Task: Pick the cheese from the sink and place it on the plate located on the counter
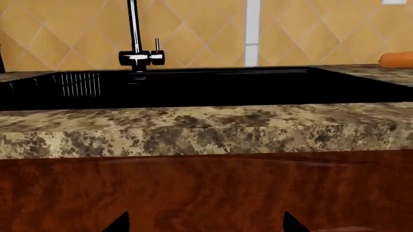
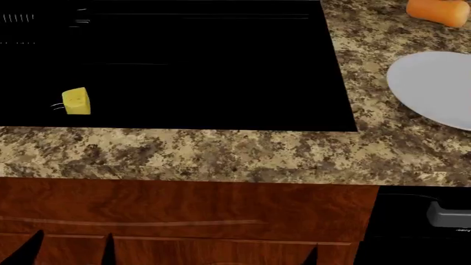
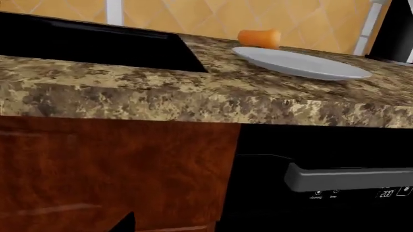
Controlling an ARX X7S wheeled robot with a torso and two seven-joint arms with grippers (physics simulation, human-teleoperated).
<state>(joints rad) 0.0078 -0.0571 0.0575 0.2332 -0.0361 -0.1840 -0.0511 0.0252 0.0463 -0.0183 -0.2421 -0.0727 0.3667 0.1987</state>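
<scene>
Tan diamond-tiled wall (image 1: pixel 206 34) with a white vertical strip (image 1: pixel 252 29) across the upper frame, reddish wood cabinets (image 2: pixel 184 215) along the bottom, black appliance with grey handle (image 3: pixel 348 176) at lower right

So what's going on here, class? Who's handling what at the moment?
Nothing is being handled yet. The cheese sits alone in the black sink, towards its left side in the head view. The white plate lies bare on the counter to the sink's right, with an orange vegetable beyond it. Both arms are low in front of the cabinets; only dark fingertips show at the frame edges, holding nothing.
</scene>
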